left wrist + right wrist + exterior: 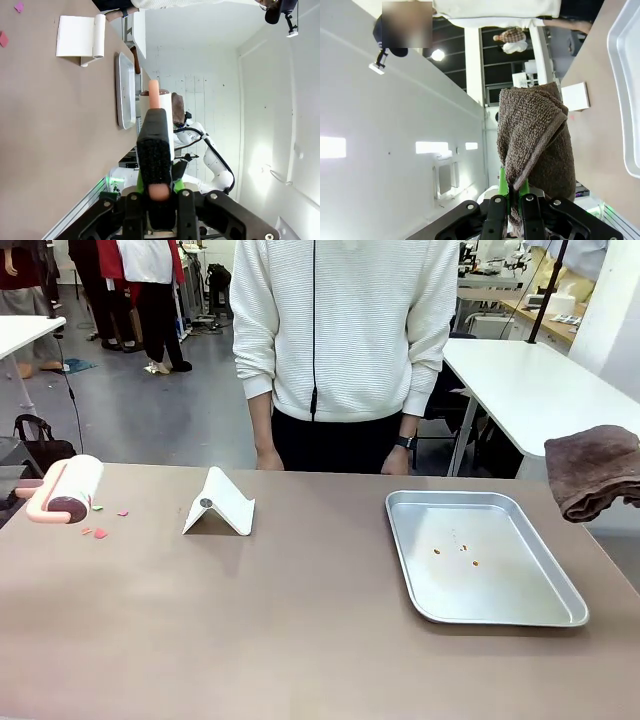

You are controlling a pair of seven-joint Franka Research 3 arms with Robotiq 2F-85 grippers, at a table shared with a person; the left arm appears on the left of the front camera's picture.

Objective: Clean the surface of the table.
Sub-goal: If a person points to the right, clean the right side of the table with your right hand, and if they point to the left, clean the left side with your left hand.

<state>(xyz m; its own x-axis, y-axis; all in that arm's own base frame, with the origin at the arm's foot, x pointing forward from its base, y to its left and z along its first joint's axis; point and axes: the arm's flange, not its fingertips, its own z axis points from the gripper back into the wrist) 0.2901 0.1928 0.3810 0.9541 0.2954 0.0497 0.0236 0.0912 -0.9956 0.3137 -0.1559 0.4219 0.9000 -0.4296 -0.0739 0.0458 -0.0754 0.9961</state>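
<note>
A: Took the biggest first: the table [300, 640], taupe top spread under everything, running from 9 to 3 o'clock and past both edges of the front view. Person [345, 330] at 12 o'clock, standing at the far edge with arms down.

B: Agreed. Next down, spotted a metal tray [500, 590] at 4 o'clock, flat on the top, with a few crumbs [455, 550] inside. Then a brown towel [592, 470] at 3 o'clock, raised off the surface.

A: Checked the right gripper [512, 195] from its own wrist: clamped tight on that towel, with the cloth bunched beyond the fingers. Same for the left gripper [156, 172]: closed hard on the pink handle of a lint roller [68, 490] at 9 o'clock, well above the top. Saw no contact with the table.

B: Also noted a white folded stand [220, 505] at 8 o'clock, and pink scraps [100, 533] at 9 o'clock of it, near the roller.

A: Judged the cleaning barely begun: tools in hand, scraps not yet lifted.

B: Called for lowering the roller onto the scraps at its 4 o'clock, rolling flat with light pressure, then wiping with the towel, skirting tray and stand.
</note>
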